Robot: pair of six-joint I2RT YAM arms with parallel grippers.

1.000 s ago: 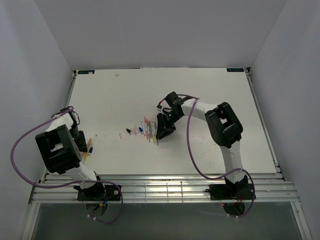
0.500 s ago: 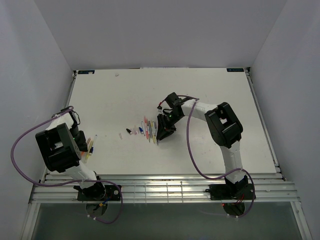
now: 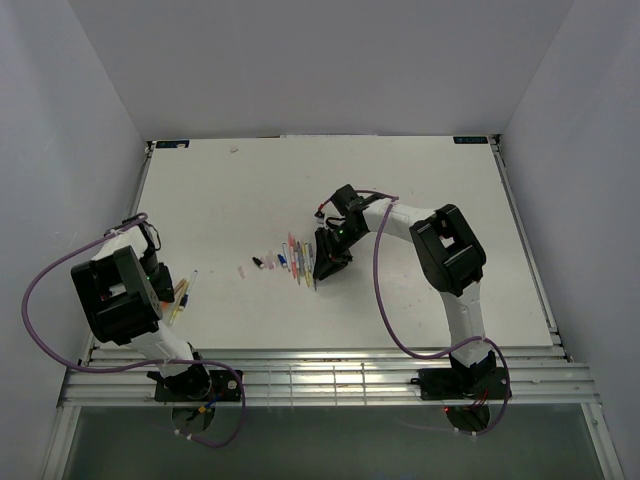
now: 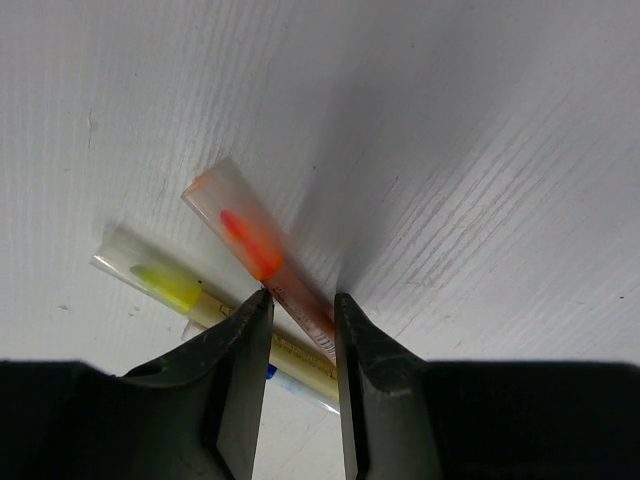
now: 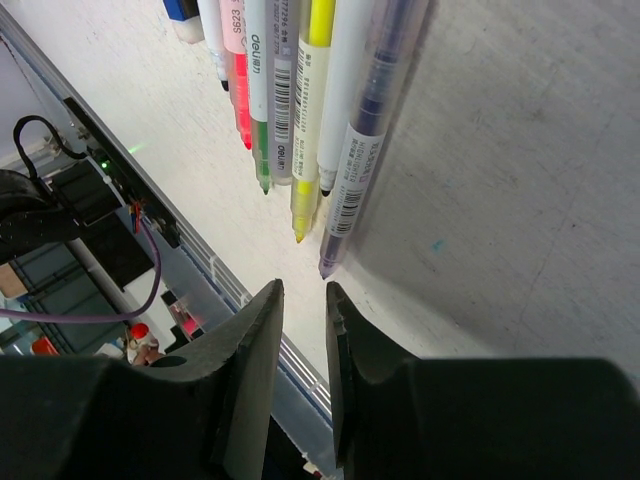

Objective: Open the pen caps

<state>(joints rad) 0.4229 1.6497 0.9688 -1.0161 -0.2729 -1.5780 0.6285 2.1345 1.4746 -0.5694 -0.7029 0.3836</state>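
Not much has changed in the last second. The left gripper (image 4: 302, 298) is at the near left of the table (image 3: 420, 180), and the left arm has stayed in place; a bit of the pens beside it shows from above. In the wrist view its fingers (image 4: 245, 345) are closing on the orange-tipped pen (image 4: 262, 250), which runs diagonally between them. The pen's clear cap (image 4: 212, 193) is on and points away from the camera. This pen lies across a yellow-tipped pen (image 4: 170, 285), which is capped too. There's a speck of blue lower down by the left finger, but I can't tell what it is.

The right gripper (image 5: 303, 288) hasn't visibly budged since the earlier shots. It sits mid-table at the right-hand end of the row of pens (image 3: 298, 258). Its jaws are all but pressed together, with just a sliver of table showing between them and nothing in there. From its wrist camera the row fans out just ahead: a purple pen (image 5: 372, 130) is nearest the jaw line, then a white one, a yellow pen (image 5: 308, 150), a green pen (image 5: 262, 140) and a pink one. Their bare tips point back toward the camera.

The loose caps (image 3: 257, 264) are strung out in a short line just left of that row, same spots as before.
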